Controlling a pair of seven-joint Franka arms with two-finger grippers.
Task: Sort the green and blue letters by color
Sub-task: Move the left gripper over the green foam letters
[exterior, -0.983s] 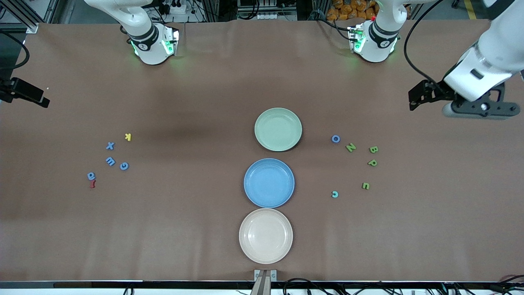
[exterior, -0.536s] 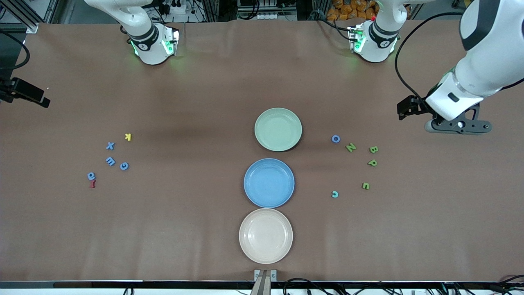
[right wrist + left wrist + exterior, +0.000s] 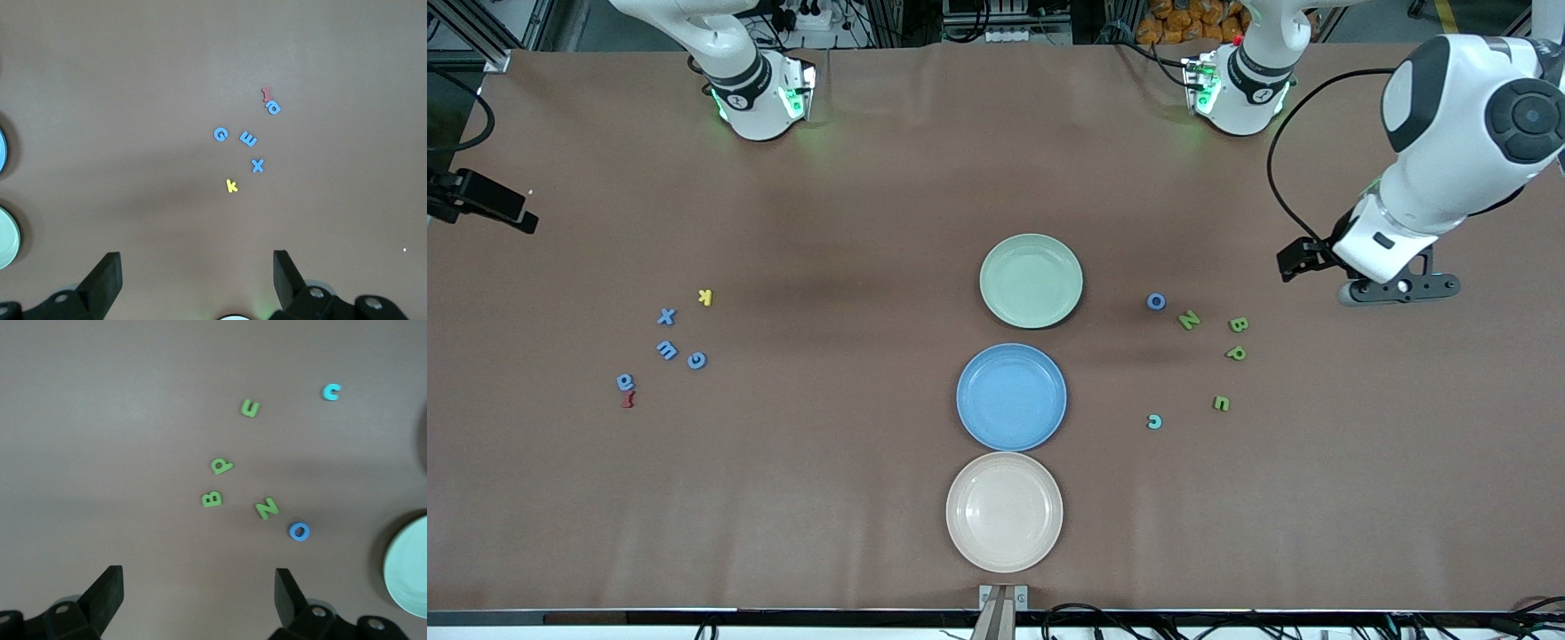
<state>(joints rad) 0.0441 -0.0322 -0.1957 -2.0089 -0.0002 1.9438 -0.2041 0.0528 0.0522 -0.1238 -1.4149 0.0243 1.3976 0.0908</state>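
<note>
Toward the left arm's end of the table lie a blue O (image 3: 1156, 301), green N (image 3: 1189, 320), B (image 3: 1238, 324), P (image 3: 1235, 353) and U (image 3: 1221, 404), and a light blue C (image 3: 1154, 421). My left gripper (image 3: 1398, 289) hangs open and empty over bare table beside the B, nearer the table's end. Toward the right arm's end lie several blue letters, among them an X (image 3: 666, 316) and a G (image 3: 696, 360). My right gripper (image 3: 197, 267) waits high up, open and empty, with those blue letters spread below it.
A green plate (image 3: 1032, 280), a blue plate (image 3: 1011, 396) and a beige plate (image 3: 1004, 511) stand in a row at the table's middle, all empty. A yellow K (image 3: 705, 297) and a dark red letter (image 3: 629, 400) lie among the blue letters.
My left arm has swung down and inward, bringing its open gripper closer to the green letters. The right arm and all letters have stayed where they were.
</note>
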